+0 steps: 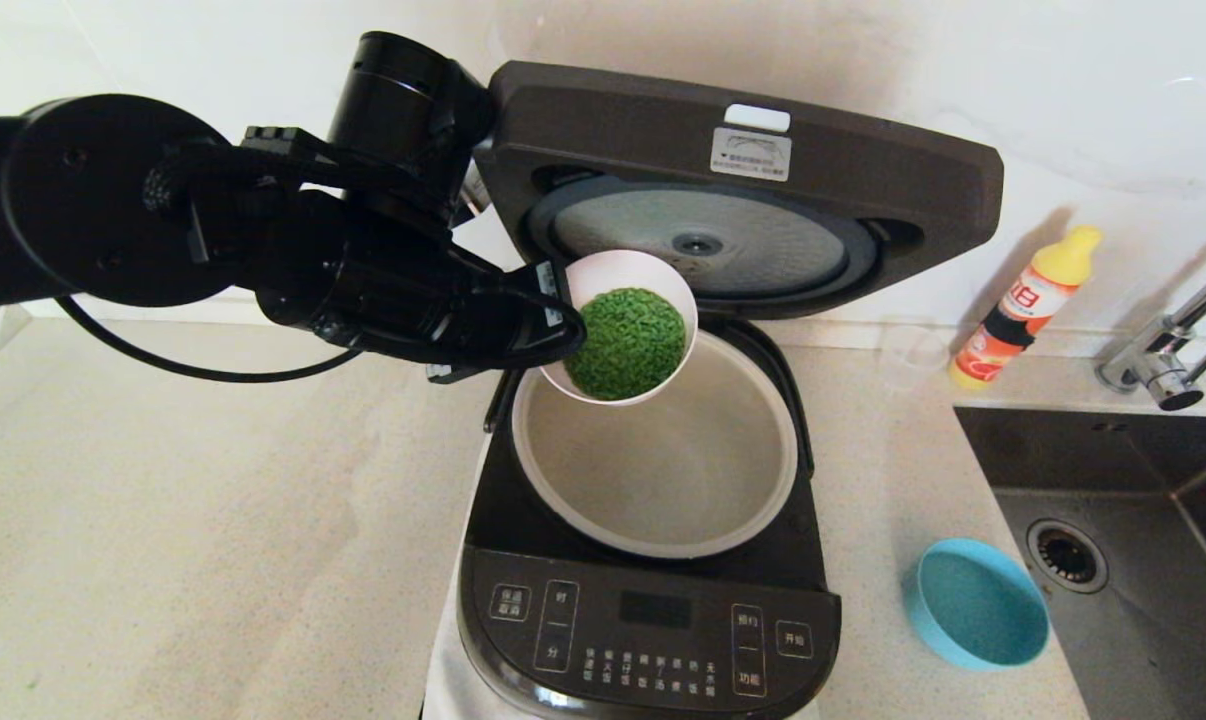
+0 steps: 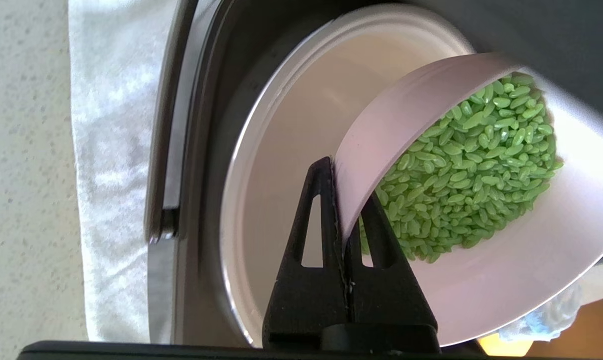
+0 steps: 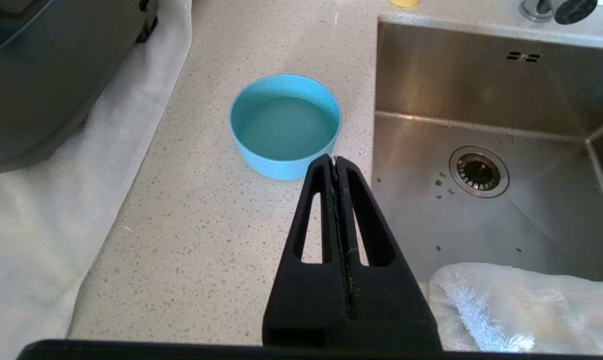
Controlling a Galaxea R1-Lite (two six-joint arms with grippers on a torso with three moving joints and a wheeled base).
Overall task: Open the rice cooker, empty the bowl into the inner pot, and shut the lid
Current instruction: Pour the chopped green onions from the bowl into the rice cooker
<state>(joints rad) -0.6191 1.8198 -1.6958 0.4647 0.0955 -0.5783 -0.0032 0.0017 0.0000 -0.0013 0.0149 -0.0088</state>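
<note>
From the head camera, the rice cooker (image 1: 643,560) sits dead centre on the counter (image 1: 213,520) with the lid (image 1: 743,190) standing wide open at twelve o'clock, its silver disc facing us. The inner pot (image 1: 663,470) is seated in the body and looks bare inside. The left gripper (image 1: 553,330) comes in from nine o'clock, pinching the near rim of the pink bowl (image 1: 628,325), which is tipped over the pot's far-left edge and heaped with green grains (image 1: 626,343). Out at four o'clock from the cooker rests a blue bowl (image 1: 978,605), water in it, just beside the sink (image 1: 1143,520); an orange bottle with a yellow cap (image 1: 1023,305) stands by the wall at two o'clock. Over to the left wrist camera: the fingers (image 2: 321,210) are clamped on the pink bowl's (image 2: 396,130) wall, one outside, one inside among the grains (image 2: 466,170), and the pot (image 2: 291,125) gapes pale beneath, with a white cloth (image 2: 111,150) under the cooker. Right wrist camera now: the right gripper (image 3: 335,165) hangs above the counter with its fingers pressed together on nothing, the blue bowl (image 3: 285,125) just beyond its tips, the sink (image 3: 486,130) alongside and a white towel (image 3: 521,305) draped on the sink's near edge.
</note>
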